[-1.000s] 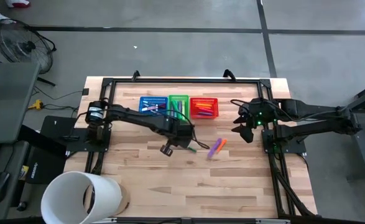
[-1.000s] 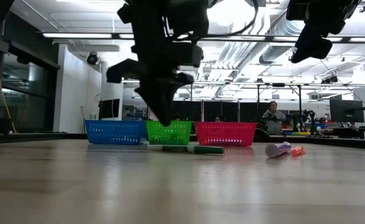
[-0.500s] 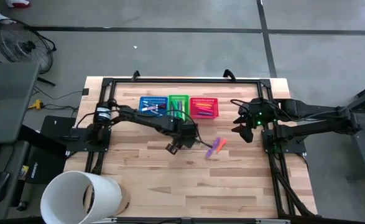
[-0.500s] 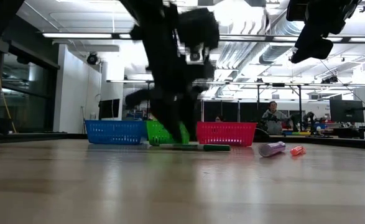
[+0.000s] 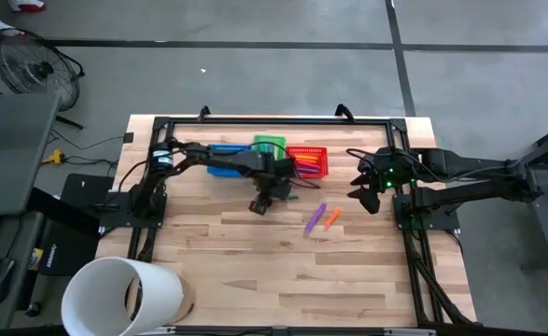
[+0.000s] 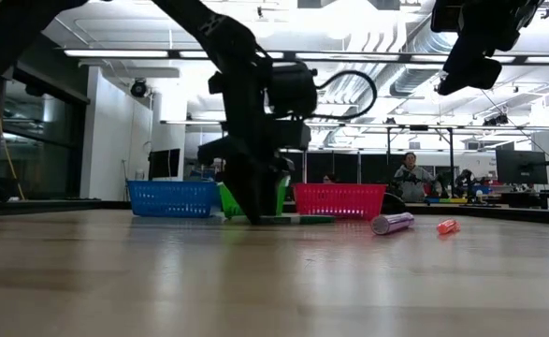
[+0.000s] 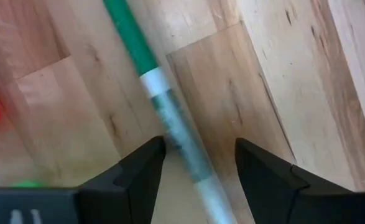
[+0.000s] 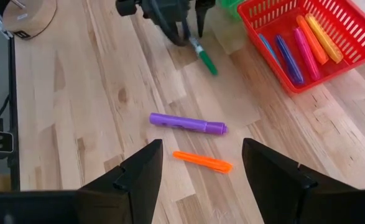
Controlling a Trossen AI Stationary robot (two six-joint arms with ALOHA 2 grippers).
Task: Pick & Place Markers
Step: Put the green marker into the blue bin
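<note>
green marker (image 7: 146,71), purple marker (image 8: 187,124), orange marker (image 8: 202,162)

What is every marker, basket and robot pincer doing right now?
Green marker: lying flat on the table, between the open left pincer's fingers, not lifted.
Purple marker: lying loose on the table.
Orange marker: lying loose beside it.
Red basket: upright, several markers inside.
Left pincer: open, down at the green marker.
Right pincer: open, holding nothing, raised at the table's right side.

The pale butcher-block wooden tabletop (image 5: 255,271) looks smooth with a soft satin sheen. The red plastic mesh basket (image 8: 350,46) is glossy, and so are the purple plastic marker (image 8: 187,124) and the slim orange plastic marker (image 8: 202,162) at its 5 o'clock. The green-and-white plastic marker (image 7: 163,112) looks slick too.
</note>
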